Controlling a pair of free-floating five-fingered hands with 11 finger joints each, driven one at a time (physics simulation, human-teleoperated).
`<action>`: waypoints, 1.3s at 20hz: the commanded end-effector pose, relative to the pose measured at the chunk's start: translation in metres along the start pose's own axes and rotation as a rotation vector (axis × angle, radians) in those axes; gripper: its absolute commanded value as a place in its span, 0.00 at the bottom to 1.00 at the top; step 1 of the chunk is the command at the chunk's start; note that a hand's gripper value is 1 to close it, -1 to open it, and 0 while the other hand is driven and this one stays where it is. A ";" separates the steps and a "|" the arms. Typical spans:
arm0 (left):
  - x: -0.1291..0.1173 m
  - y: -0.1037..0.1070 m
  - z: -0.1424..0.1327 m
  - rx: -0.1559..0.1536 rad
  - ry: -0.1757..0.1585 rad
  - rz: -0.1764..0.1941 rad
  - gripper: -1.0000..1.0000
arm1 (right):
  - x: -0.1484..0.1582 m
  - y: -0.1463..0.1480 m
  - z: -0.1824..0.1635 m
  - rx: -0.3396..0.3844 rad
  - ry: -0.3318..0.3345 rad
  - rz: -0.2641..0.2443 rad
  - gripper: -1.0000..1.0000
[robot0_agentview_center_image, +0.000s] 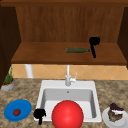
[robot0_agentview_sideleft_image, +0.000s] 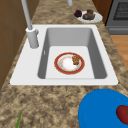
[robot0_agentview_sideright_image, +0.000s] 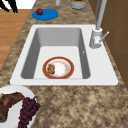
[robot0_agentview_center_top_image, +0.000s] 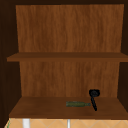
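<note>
While the right hand (robot0_agentview_center_image: 94, 43) hangs fingers-down beside the bottle's (robot0_agentview_center_image: 77, 50) neck, fingers unreadable, open shelf (robot0_agentview_center_image: 37, 53) lies leftward

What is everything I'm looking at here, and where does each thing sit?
Bottle: one, dark green, lying on the cabinet's lower shelf.
Sink: one, white, with a faucet.
Red-rimmed plate: one, in the basin, brown food on it.
Blue plate: one, left counter, holding a red tomato.
White plate: one, right counter, with meat and grapes.
Potted plant: one, green, far left.
Right hand: black, by the bottle's end.
Left hand: black, at the sink's front-left corner.
</note>
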 end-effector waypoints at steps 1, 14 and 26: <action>0.000 0.000 0.000 0.000 0.000 0.000 0.50 | -0.005 0.010 0.029 -0.006 -0.002 -0.015 0.00; 0.000 0.000 0.000 0.000 0.000 0.000 0.50 | -0.016 0.086 0.121 -0.007 0.000 0.001 0.00; 0.000 0.000 0.000 0.000 0.000 0.000 0.50 | -0.032 0.171 0.170 -0.186 -0.030 -0.023 0.00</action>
